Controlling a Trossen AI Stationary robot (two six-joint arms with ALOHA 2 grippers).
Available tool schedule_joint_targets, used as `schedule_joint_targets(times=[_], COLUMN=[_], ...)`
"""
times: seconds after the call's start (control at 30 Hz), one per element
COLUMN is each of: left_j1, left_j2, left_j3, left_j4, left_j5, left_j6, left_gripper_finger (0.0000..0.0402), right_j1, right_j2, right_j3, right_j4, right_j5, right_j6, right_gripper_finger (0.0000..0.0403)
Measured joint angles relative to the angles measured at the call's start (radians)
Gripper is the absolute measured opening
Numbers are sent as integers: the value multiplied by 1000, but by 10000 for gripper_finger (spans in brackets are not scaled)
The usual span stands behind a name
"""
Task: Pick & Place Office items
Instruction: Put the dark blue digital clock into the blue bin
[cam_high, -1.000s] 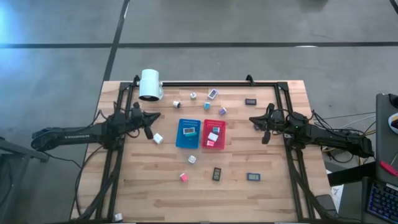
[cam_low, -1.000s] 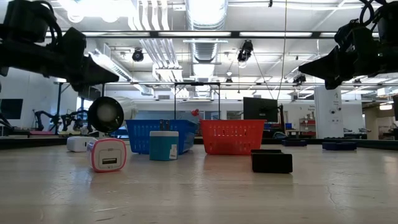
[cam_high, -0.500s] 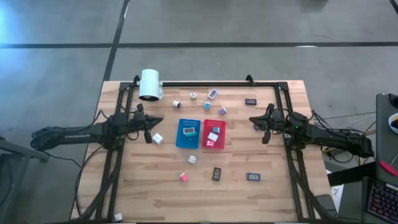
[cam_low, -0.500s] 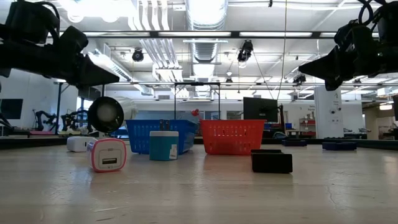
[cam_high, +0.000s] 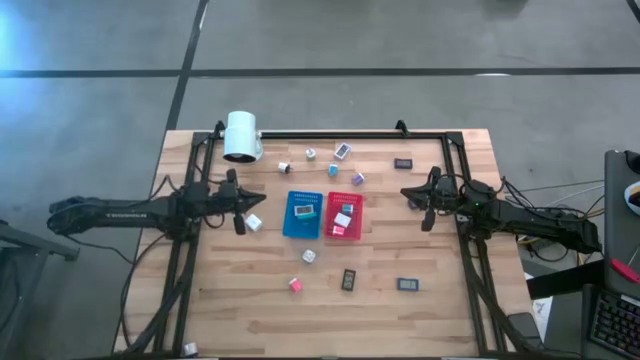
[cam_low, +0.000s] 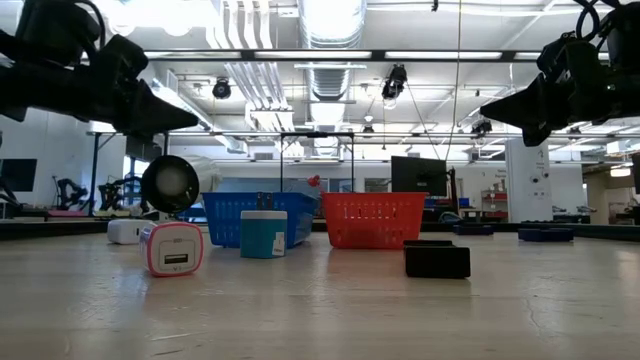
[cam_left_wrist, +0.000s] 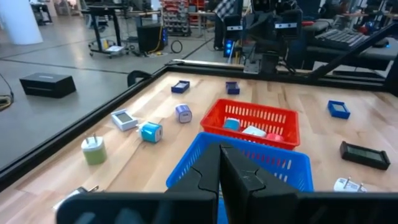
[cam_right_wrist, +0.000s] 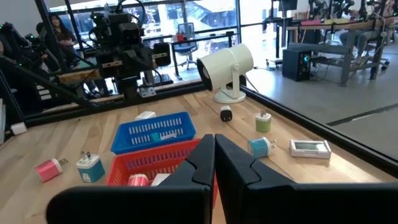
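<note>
Small office items lie scattered on the wooden table: a white cube, a white cube, a pink one, dark flat rectangles, and several little cubes near the far edge. More items lie inside the blue tray and the red tray at the table's middle. My left gripper hovers shut above the table left of the blue tray, just beyond the white cube. My right gripper hovers shut to the right of the red tray. Neither holds anything.
A big white cylinder stands at the far left corner. A black frame rail runs along the far edge and down both sides. In the low view a pink-rimmed cube, a teal cube and a dark block sit in front of the trays.
My left gripper has swung a little toward the table's near edge, closer to the white cube beside the blue tray, and has turned slightly. It stays shut. My right arm has kept still.
</note>
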Motion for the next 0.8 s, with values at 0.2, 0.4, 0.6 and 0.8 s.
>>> schedule_joint_targets(times=[0.2,0.4,0.6,0.8], left_j1=[-12,-13,-14,-14], left_j2=[41,72,89,92], left_j3=[4,15,15,15], left_j4=[13,18,26,42], left_j5=[1,3,3,3], left_j6=[0,0,0,0], left_gripper_finger=[12,12,12,12], right_j1=[0,0,0,-1], right_j2=[0,-1,-1,9], right_j3=[0,0,0,0], right_j4=[0,0,-7,-17], right_j5=[0,1,9,208], right_j6=[0,-4,30,183], right_gripper_finger=[8,8,8,8])
